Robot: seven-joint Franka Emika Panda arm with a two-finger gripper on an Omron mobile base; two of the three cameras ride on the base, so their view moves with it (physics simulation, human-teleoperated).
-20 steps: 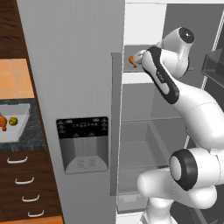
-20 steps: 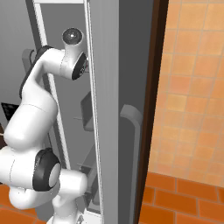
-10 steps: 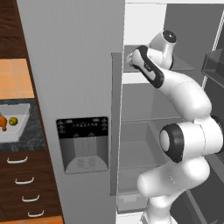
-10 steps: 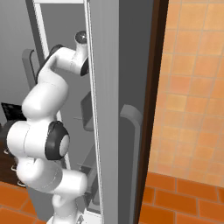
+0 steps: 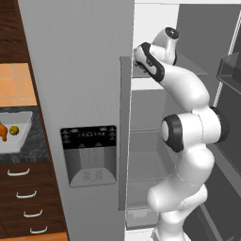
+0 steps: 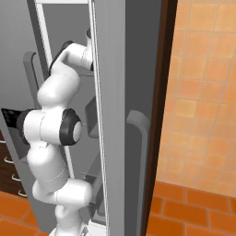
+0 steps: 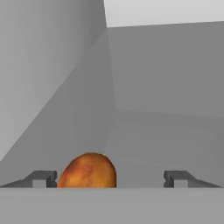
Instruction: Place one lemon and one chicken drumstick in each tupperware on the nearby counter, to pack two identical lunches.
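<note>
My gripper [image 7: 109, 178] is open inside the fridge, low over a grey shelf. An orange-brown chicken drumstick [image 7: 88, 171] lies between the fingertips, closer to the left fingertip [image 7: 43, 177], with nothing pressing on it. In the left base view my arm reaches to the upper shelf, its hand [image 5: 148, 60] right behind the door edge. Far left, a light-grey tupperware [image 5: 24, 123] sits on the black counter [image 5: 28, 153], holding a lemon [image 5: 14, 131] and a drumstick [image 5: 2, 132].
The grey fridge door [image 5: 80, 84] with its dispenser panel [image 5: 89, 155] stands between the arm and the counter. The other door [image 6: 124, 115] hangs open on the right. Brown drawers [image 5: 23, 197] lie under the counter. Bare fridge shelves [image 5: 146, 164] sit lower down.
The hand has moved left and deeper onto the upper fridge shelf, and now covers the drumstick that showed there in the left base view. The jaws stay open.
</note>
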